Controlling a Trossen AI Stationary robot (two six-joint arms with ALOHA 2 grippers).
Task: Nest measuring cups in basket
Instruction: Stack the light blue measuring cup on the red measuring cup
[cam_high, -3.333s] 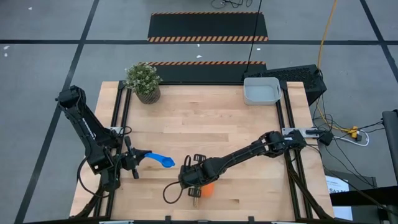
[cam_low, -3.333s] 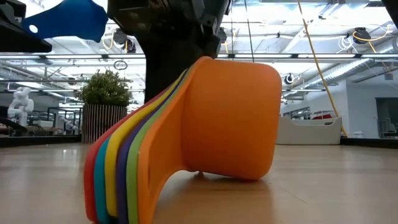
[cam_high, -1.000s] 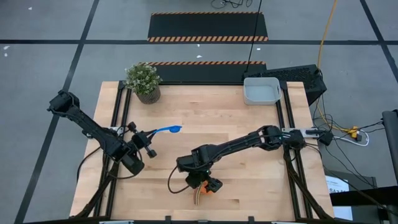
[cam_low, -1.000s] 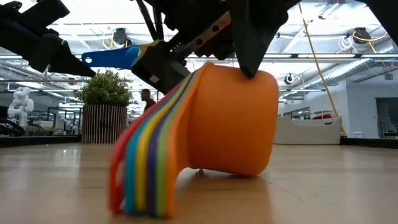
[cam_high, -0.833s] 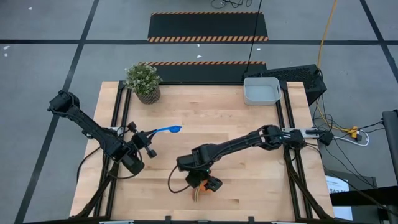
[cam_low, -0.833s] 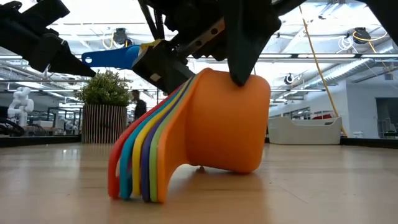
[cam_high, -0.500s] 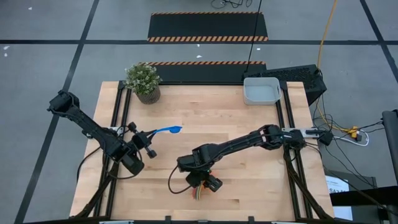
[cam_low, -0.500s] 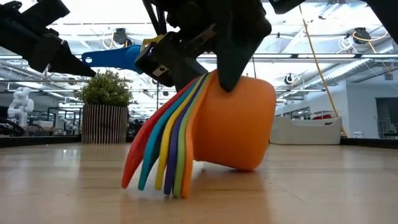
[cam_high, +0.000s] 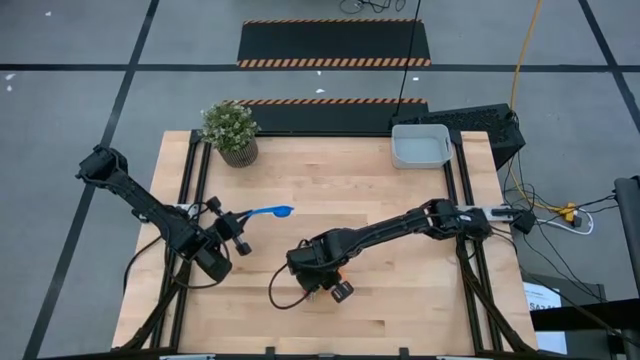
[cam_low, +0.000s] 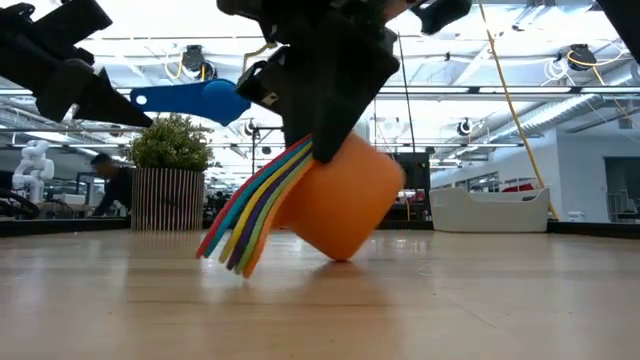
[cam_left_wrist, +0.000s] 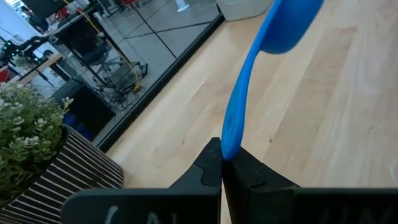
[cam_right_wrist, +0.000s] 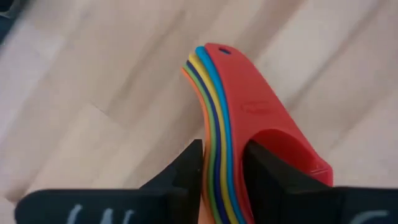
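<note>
A nested stack of measuring cups (cam_low: 320, 205), orange outermost and red innermost, hangs tilted under my right gripper (cam_right_wrist: 224, 158), which is shut on it near the table's front middle (cam_high: 325, 284). Its handles fan downward toward the wood. My left gripper (cam_left_wrist: 225, 163) is shut on a single light blue measuring cup (cam_high: 271, 211) held in the air at the left side. The light-grey basket (cam_high: 420, 147) stands at the table's far right corner. My left gripper pinches the free end of the light blue cup's handle (cam_left_wrist: 229, 148) between its two fingers, and the handle runs on ahead of them. The cup is lifted clear, its bowl (cam_left_wrist: 287, 25) farthest from the fingers. My right gripper pinches the stacked handles (cam_right_wrist: 217, 140) near the bowls, one finger (cam_right_wrist: 186, 168) on the orange side and the other on the red one. The fingers come steeply from above. The stack hangs tilted, handle ends (cam_low: 232, 255) lowest. Whether anything touches the wood I cannot tell.
A potted green plant (cam_high: 231, 130) stands at the far left corner. Bare wood lies between the stack and the basket. People show in the room behind the table in the low view.
My right gripper has shut on the stacked handles, turned at the wrist and risen slightly. The stack, which lay with its handle ends and the orange bowl's side on the table, has tipped and come up; the handles have swung off the wood.
</note>
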